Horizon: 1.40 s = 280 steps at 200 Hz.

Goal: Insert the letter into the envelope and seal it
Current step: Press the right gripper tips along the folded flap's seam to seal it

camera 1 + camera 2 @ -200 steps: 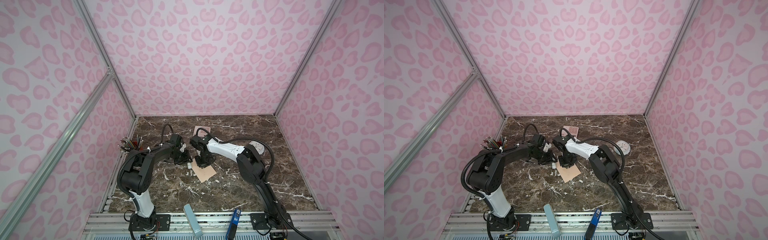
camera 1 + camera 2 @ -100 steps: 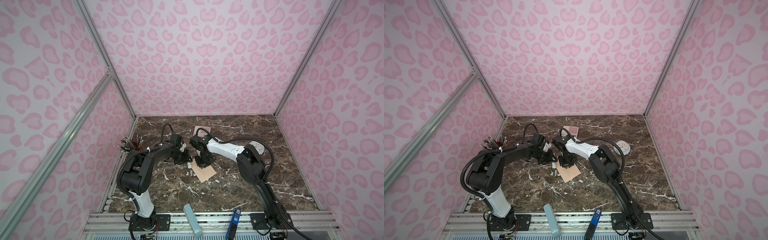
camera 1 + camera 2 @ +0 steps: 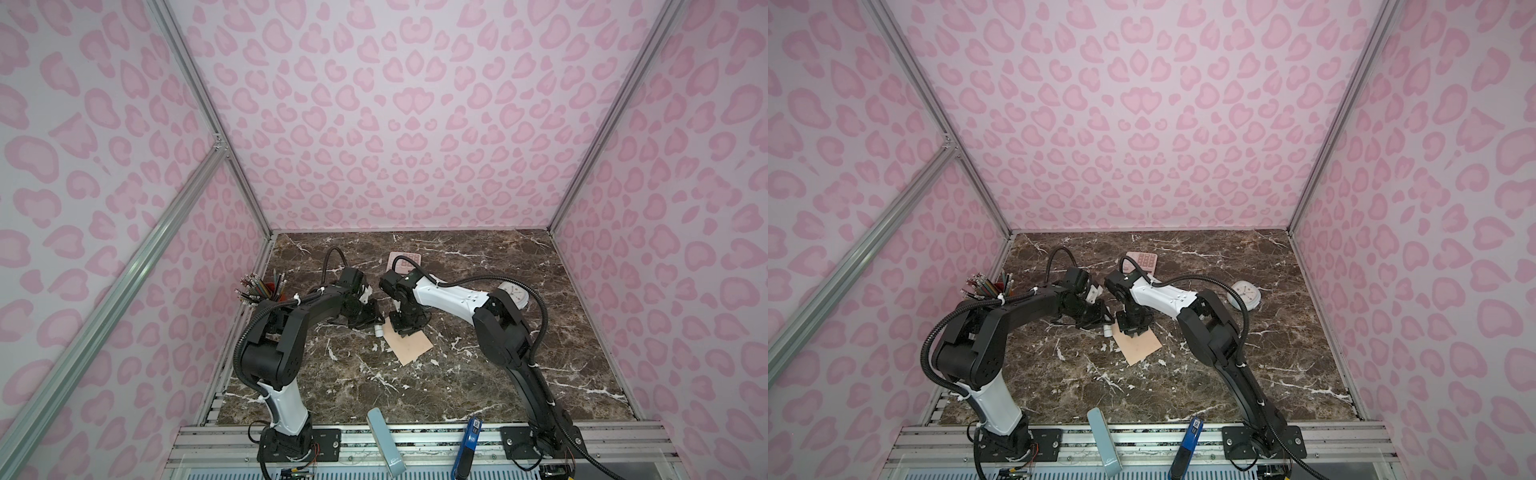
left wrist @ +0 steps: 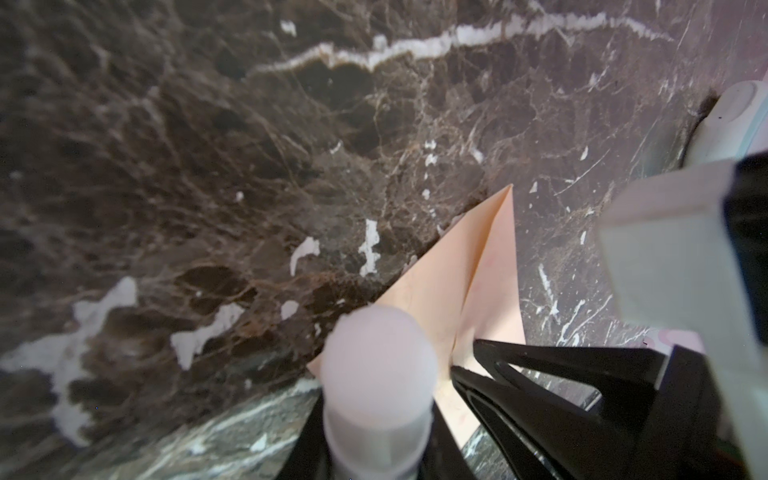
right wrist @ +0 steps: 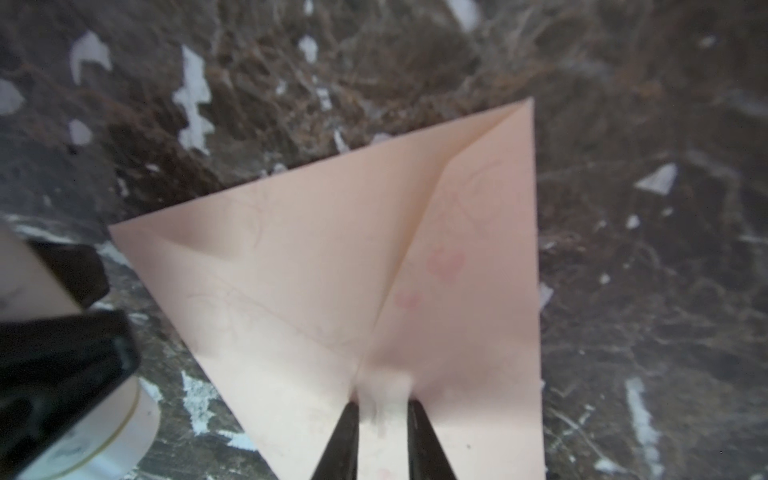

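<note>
envelope (image 3: 411, 347) lies flat on the table (image 3: 478, 386), centre of both top views, flap side up and folded down over the body, as the right wrist view (image 5: 332, 257) shows. right gripper (image 5: 382, 415) stands on the envelope's middle where the folds meet, jaws narrowly apart. a pale blur sits between them, and whether anything is pinched cannot be told. left gripper (image 3: 372, 322), just left of the envelope, is closed around a white cylinder (image 4: 378, 374). pink calculator (image 3: 405, 262) lies above, apart.
</note>
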Available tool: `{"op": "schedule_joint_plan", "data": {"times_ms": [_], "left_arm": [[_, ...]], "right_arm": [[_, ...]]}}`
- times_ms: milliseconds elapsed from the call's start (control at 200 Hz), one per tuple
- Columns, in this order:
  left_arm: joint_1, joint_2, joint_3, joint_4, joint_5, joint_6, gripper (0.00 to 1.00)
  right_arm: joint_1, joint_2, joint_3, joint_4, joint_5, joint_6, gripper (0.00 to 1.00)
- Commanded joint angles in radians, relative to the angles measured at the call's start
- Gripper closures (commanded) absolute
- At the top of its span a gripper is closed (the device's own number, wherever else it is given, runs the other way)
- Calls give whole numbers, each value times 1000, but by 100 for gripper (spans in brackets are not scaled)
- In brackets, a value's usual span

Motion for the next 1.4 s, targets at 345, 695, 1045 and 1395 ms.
{"op": "schedule_joint_plan", "data": {"times_ms": [345, 695, 1045, 1395], "left_arm": [[2, -4, 8, -1, 10, 13, 96], [2, -4, 8, 1, 9, 14, 96], [3, -4, 13, -3, 12, 13, 96], [3, -4, 10, -3, 10, 14, 96]], "right_arm": [[-7, 75, -26, -8, -51, 0, 83], [-9, 81, -32, -11, -49, -9, 88], [3, 94, -40, -16, -47, -17, 78], [-7, 84, -38, -8, -59, -14, 91]]}}
